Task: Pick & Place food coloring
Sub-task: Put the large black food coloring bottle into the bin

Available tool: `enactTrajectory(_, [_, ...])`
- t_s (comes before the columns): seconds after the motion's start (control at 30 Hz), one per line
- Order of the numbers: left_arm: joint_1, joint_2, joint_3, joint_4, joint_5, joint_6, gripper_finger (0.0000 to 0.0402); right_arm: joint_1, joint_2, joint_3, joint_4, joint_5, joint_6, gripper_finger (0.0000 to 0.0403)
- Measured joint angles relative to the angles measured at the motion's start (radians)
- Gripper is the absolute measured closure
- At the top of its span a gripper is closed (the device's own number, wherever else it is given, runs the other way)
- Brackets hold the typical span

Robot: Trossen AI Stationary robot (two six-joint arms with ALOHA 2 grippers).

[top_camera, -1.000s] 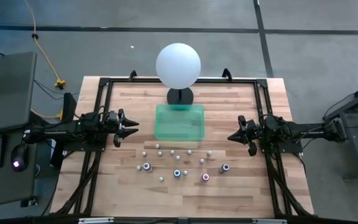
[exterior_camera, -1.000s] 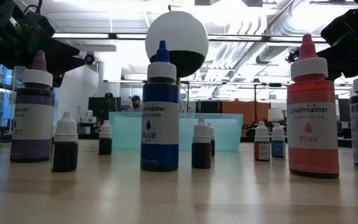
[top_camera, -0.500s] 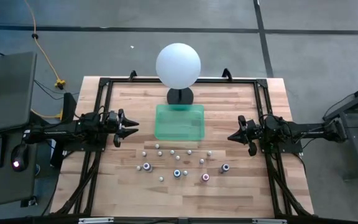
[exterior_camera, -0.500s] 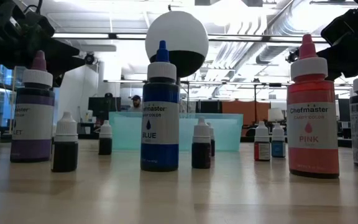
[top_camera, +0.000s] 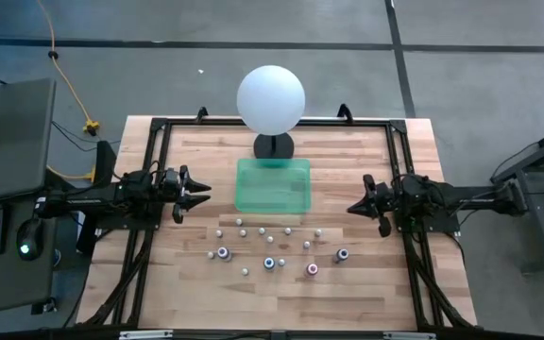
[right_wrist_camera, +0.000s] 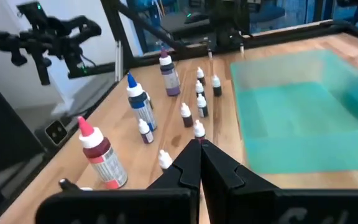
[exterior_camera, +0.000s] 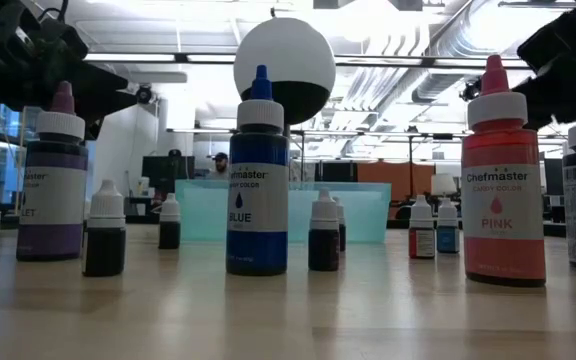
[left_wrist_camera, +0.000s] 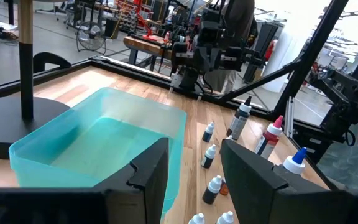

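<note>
Near the table's front edge the food coloring (top_camera: pixel 269 263) bottles stand loosely scattered, just short of the green bin (top_camera: pixel 272 185), presumably their destination. The left gripper (top_camera: pixel 199 189) hovers spread and empty beside the bin; the right gripper (top_camera: pixel 354 208) waits opposite, fingers pressed together.

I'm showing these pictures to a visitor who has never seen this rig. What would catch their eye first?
Probably the big white sphere on its black stand at the table's far edge, with the green tray just in front of it. Next, the food coloring bottles scattered along the near side, blue and pink ones looming large in the low view. The left gripper and right gripper wait at either side, holding nothing.
</note>
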Motion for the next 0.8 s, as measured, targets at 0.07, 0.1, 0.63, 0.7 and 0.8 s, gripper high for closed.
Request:
enactTrajectory(0.07, [0.0, 0.0, 0.0, 0.0, 0.0, 0.0, 0.0255, 0.0, 0.0, 0.062, -0.093, 0.014, -0.033, 0.0402])
enactTrajectory(0.1, [0.0, 0.0, 0.0, 0.0, 0.0, 0.0, 0.0255, 0.0, 0.004, 0.095, -0.141, 0.033, -0.042, 0.0402])
enactTrajectory(0.63, [0.0, 0.0, 0.0, 0.0, 0.0, 0.0, 0.0255, 0.002, 0.376, 0.705, -0.561, 0.085, -0.079, 0.0402])
enactTrajectory(0.7, [0.0, 0.0, 0.0, 0.0, 0.0, 0.0, 0.0255, 0.013, 0.457, 0.815, -0.678, 0.079, -0.103, 0.0402])
enactTrajectory(0.8, [0.0, 0.0, 0.0, 0.0, 0.0, 0.0, 0.0255, 0.04, 0.588, 0.983, -0.871, 0.078, -0.119, 0.0402])
